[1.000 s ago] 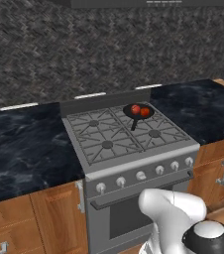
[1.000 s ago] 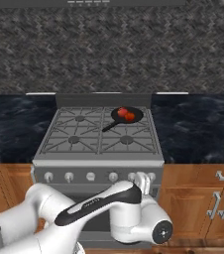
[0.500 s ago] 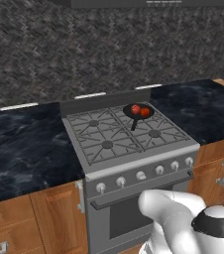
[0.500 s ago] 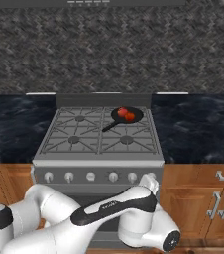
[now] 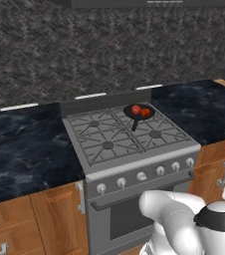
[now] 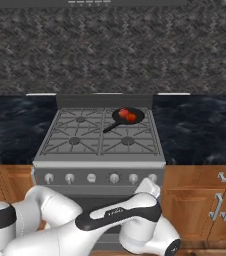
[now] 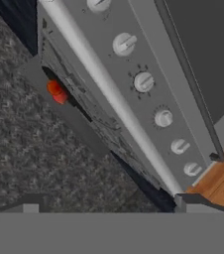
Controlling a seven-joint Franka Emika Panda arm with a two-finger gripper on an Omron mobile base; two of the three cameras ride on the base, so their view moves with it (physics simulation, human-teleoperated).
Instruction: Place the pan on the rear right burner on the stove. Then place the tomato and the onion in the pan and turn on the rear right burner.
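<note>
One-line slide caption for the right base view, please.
Pan holding tomato and onion sits on the stove's rear right burner; arm low before the knobs.

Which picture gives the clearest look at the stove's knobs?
The hand view: the knobs appear large, with pointer marks visible. In the right base view the knobs make a small row, straight on; in the left base view the knobs look small and angled.

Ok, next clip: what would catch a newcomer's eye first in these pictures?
The pan on the stove's rear right burner, with the tomato and the onion as two red balls touching inside it, its handle pointing towards the middle of the cooktop. Next, the white arm bent low before the oven door, its hand camera looking along the row of silver knobs.
</note>
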